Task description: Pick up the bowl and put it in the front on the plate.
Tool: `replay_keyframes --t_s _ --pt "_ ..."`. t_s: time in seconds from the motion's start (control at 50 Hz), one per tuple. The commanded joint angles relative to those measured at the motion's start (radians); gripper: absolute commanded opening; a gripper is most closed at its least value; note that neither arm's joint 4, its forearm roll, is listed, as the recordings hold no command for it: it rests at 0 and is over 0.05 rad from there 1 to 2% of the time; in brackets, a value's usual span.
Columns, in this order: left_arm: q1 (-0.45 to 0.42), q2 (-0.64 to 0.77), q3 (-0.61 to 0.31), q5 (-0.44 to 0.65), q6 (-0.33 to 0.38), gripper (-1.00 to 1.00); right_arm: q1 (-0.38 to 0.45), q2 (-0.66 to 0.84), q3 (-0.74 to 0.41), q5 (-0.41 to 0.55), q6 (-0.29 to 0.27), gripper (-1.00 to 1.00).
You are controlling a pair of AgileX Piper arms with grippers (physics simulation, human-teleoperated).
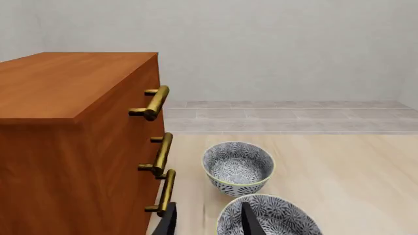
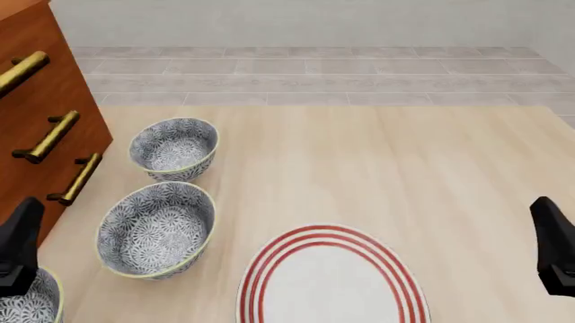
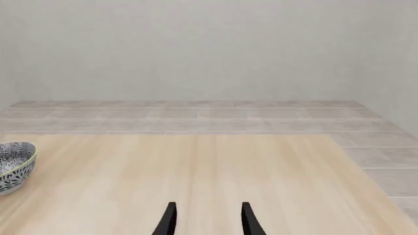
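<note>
Three blue-patterned bowls stand in a row beside the cabinet. The far bowl (image 2: 174, 148), the middle bowl (image 2: 157, 229) and the nearest bowl (image 2: 31, 304) run toward me, the nearest cut off at the lower left corner. The red-ringed plate (image 2: 332, 286) lies at the front centre, to the right of the middle bowl. My left gripper (image 2: 18, 250) hangs over the nearest bowl. In its wrist view the left gripper (image 1: 207, 225) is open and empty, with two bowls (image 1: 238, 166) (image 1: 277, 218) ahead. My right gripper (image 3: 207, 221) is open over bare table, far right of the plate.
A wooden cabinet (image 2: 36, 101) with three brass handles (image 1: 155, 103) stands along the left, close to the bowls. The table's far edge meets a tiled floor (image 2: 306, 81). One bowl (image 3: 14, 164) shows at the edge of the right wrist view.
</note>
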Motion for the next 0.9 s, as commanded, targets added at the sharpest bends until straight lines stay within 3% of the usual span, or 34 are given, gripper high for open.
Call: replay_keyframes --t_s 0.02,0.28,0.48,0.9 --pt "0.0 0.005 -0.003 -0.001 0.0 1.0 0.002 0.029 -0.003 -0.019 -0.002 1.0" --pt "0.0 0.005 -0.003 -0.001 0.0 1.0 0.073 0.222 -0.062 -0.149 -0.023 1.0" --pt "0.0 0.005 -0.003 -0.001 0.0 1.0 0.155 0.475 -0.152 -0.289 -0.04 1.0" --pt "0.0 0.005 -0.003 -0.001 0.0 1.0 0.339 0.833 -0.334 -0.375 -0.068 1.0"
